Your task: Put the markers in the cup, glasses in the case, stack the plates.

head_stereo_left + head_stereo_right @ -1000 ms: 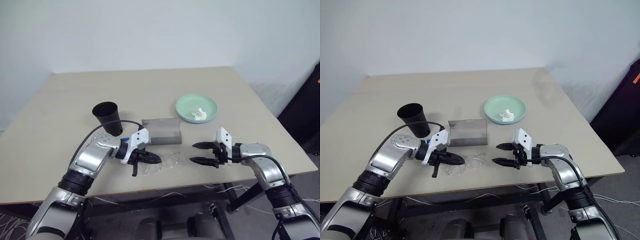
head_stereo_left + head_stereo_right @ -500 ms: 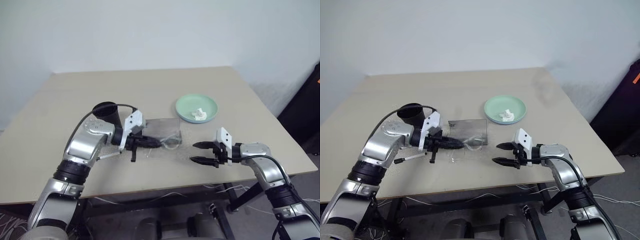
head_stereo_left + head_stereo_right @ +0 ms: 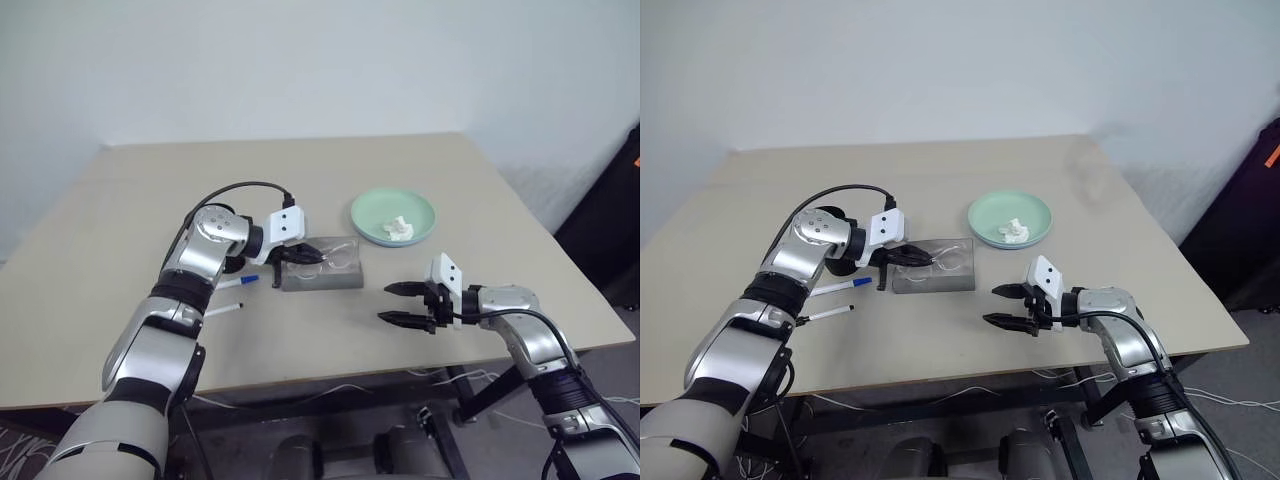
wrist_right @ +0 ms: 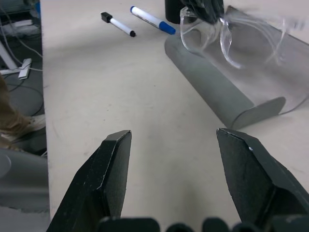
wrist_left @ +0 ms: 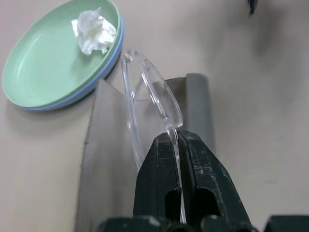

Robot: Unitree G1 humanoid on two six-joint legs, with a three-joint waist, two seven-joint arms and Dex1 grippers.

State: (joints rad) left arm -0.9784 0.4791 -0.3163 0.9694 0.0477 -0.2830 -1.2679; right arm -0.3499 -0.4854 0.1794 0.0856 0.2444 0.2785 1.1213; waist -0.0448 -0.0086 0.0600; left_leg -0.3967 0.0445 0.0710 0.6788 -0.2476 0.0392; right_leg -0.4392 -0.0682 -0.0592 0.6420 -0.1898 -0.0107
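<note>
My left gripper (image 5: pixel 175 140) is shut on the clear-framed glasses (image 3: pixel 338 256) and holds them just above the grey case (image 3: pixel 320 281). The case's translucent lid stands open behind them. Two markers lie on the table left of the case, one with a blue cap (image 3: pixel 241 282) and one with a dark tip (image 3: pixel 223 309). My left arm hides most of the black cup (image 4: pixel 175 8). The mint green plate (image 3: pixel 380 212) sits on the light blue plate (image 5: pixel 87 92) at the back right. Near the front edge my right gripper (image 3: pixel 400 305) is open and holds nothing.
A crumpled white lump (image 3: pixel 400 229) lies in the green plate. The beige table (image 3: pixel 300 170) is bare at the back and left. Its front edge runs just below my right gripper. Cables hang under the table.
My left arm has lifted the glasses off the table's front and carried them back over the case. The two markers now show where the arm was. My right gripper has stayed still.
</note>
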